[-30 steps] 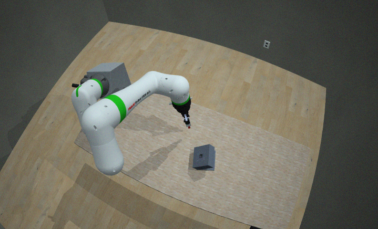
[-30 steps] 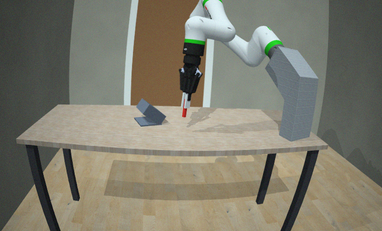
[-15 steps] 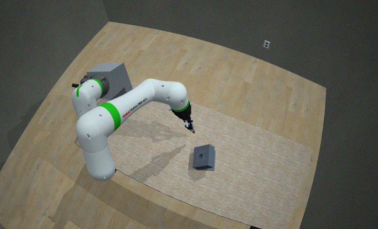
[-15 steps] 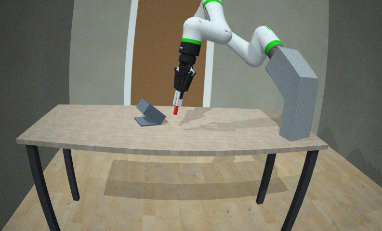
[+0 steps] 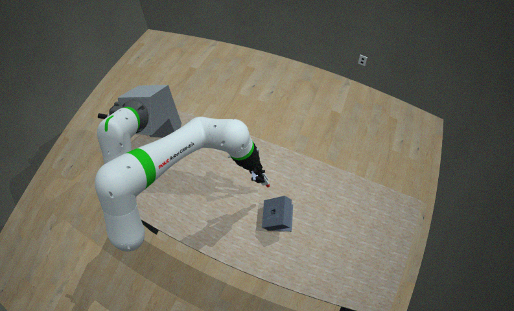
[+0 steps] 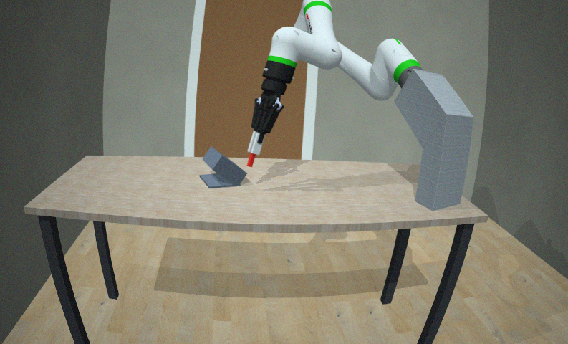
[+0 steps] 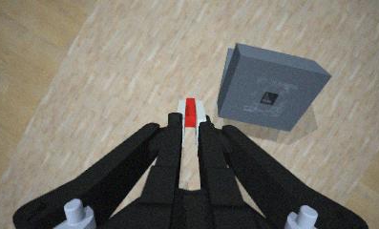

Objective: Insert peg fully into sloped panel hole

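Note:
My gripper is shut on the peg, a red rod that points down and a little to the left. It hangs above the table, just right of the sloped grey panel. In the wrist view the peg sticks out between my black fingers, and the panel lies ahead to the right, its small dark hole facing the camera. In the overhead view the peg tip is up and left of the panel and its hole. The peg is apart from the panel.
A tall grey pedestal carries the arm's base at the table's right end. The wooden table stands on dark legs over a wood floor.

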{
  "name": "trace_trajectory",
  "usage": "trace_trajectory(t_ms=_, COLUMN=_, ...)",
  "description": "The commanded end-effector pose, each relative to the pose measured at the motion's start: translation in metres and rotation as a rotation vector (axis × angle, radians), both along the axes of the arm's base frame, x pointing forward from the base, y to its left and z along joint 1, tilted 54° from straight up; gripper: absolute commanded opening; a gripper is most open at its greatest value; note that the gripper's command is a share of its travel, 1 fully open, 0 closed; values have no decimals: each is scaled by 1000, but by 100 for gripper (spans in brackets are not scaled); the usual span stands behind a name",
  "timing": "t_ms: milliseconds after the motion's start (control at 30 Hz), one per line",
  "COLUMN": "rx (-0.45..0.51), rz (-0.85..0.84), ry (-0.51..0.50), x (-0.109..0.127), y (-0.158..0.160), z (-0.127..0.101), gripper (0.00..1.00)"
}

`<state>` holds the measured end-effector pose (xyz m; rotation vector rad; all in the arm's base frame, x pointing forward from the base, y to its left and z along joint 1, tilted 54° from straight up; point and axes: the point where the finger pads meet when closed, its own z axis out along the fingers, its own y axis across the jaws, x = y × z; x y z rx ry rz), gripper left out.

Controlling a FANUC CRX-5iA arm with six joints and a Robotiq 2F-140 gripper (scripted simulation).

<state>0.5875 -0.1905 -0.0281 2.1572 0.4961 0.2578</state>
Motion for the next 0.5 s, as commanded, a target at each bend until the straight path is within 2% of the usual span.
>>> trace_trajectory(t_ms=0, rx=4, rz=5, ry=-11, x=2, y=-1, z=3, gripper=0)
trace_trajectory(t_ms=467, rx=30, rz=39, ry=-97, x=13, y=-11, z=31, gripper=0)
